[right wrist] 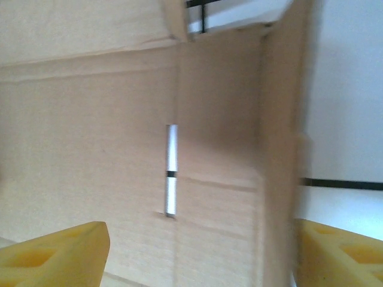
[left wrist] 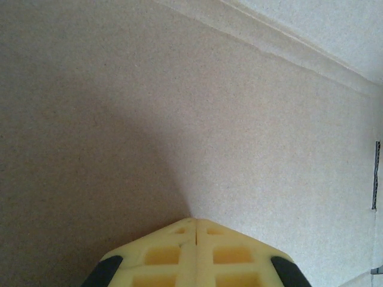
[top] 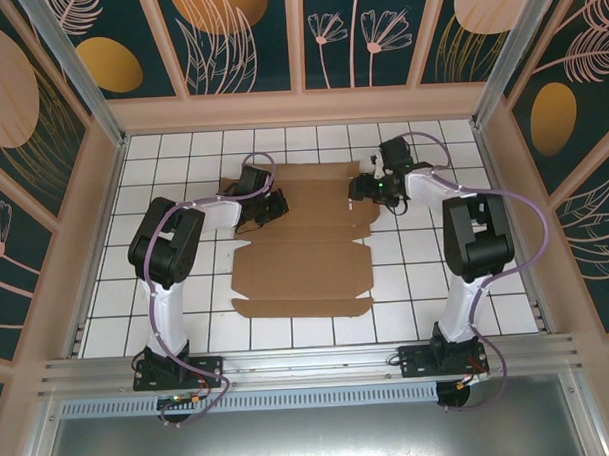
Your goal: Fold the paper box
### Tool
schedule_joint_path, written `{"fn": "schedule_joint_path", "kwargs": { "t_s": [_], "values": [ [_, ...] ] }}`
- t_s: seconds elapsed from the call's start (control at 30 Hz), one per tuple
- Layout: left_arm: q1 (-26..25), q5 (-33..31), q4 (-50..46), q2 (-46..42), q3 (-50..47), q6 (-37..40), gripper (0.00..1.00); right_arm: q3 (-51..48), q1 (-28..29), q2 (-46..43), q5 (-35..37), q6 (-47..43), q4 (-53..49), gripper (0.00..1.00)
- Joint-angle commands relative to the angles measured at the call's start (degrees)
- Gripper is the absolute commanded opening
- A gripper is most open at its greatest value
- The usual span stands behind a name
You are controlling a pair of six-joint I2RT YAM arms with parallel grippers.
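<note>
Overhead camera looks down from behind; both wrist cameras face the paper box (top: pixel 304 268) closely.

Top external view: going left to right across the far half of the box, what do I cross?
In order: left arm → left gripper, shut, over the cardboard → bare middle of the paper box → right gripper, open at the box's right edge → right arm.
</note>
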Motion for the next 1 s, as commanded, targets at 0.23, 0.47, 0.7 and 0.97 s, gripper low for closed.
{"fn": "schedule_joint_path", "kwargs": {
  "t_s": [0.23,0.47,0.7,0.97],
  "values": [
    [-0.59,-0.76,-4.10,1.79,-0.70,1.52,0.00,1.48,-5.34,4.55,-10.66,-1.34,3.26,0.83],
    [-0.61,-0.15,-3.84,1.91,-0.68,1.57,0.00,3.73,-5.44,10.11,-16.65,-1.81,2.52,0.64],
    [-0.61,0.16,-3.75,1.89,-0.61,1.72,0.00,-0.47,-6.36,8.22,-25.77,1.79,8.22,0.48],
    [-0.61,1.69,-2.81,1.71,-0.88,0.85,0.00,-5.12,-6.14,1.20,-34.24,6.36,14.05,0.44]
  ]
}}
